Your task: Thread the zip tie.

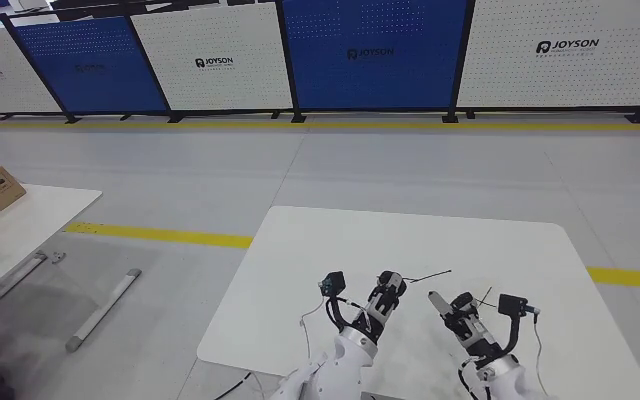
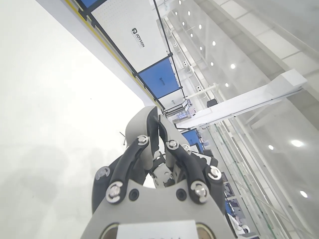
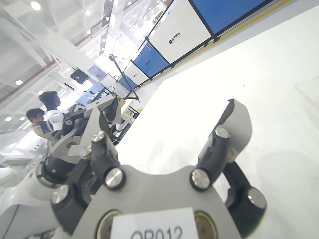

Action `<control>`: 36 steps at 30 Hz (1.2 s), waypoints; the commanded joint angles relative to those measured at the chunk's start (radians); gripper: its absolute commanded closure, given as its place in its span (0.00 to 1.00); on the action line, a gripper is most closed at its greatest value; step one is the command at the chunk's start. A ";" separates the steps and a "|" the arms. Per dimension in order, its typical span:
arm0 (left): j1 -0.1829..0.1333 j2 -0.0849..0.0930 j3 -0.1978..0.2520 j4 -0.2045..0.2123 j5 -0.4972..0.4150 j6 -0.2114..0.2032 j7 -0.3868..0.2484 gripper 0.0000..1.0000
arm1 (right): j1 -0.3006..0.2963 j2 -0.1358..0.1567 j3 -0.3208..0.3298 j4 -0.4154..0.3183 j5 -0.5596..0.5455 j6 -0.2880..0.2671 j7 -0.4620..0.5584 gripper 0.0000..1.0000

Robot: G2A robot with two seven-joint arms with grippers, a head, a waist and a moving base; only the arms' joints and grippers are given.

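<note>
A thin black zip tie (image 1: 428, 275) sticks out to the right from my left gripper (image 1: 392, 282), high above the white table (image 1: 400, 240) near its front edge. In the left wrist view the left gripper (image 2: 157, 116) is shut, and a black sliver of the zip tie (image 2: 157, 121) is pinched between its pads. My right gripper (image 1: 438, 298) sits close by to the right, a little nearer the front. In the right wrist view the right gripper (image 3: 172, 108) is open and holds nothing. Beyond it the zip tie (image 3: 123, 75) rises as a long slanted strip.
A short thin black piece (image 1: 484, 296) lies on the table beside the right arm. The far half of the table is bare white surface. A second table (image 1: 40, 215) stands off to the left, and blue and white panels (image 1: 370, 50) line the back of the room.
</note>
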 commanded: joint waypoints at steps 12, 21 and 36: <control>0.021 -0.002 -0.028 -0.050 -0.158 0.005 -0.060 1.00 | 0.021 0.002 -0.041 0.026 -0.298 0.035 -0.050 0.00; 0.013 -0.004 -0.023 -0.038 -0.164 -0.001 -0.049 1.00 | 0.045 -0.004 -0.058 0.051 -0.272 0.057 -0.026 0.00; 0.004 -0.007 -0.008 -0.022 -0.156 0.000 -0.045 1.00 | 0.057 -0.007 -0.064 0.049 -0.255 0.053 -0.016 0.45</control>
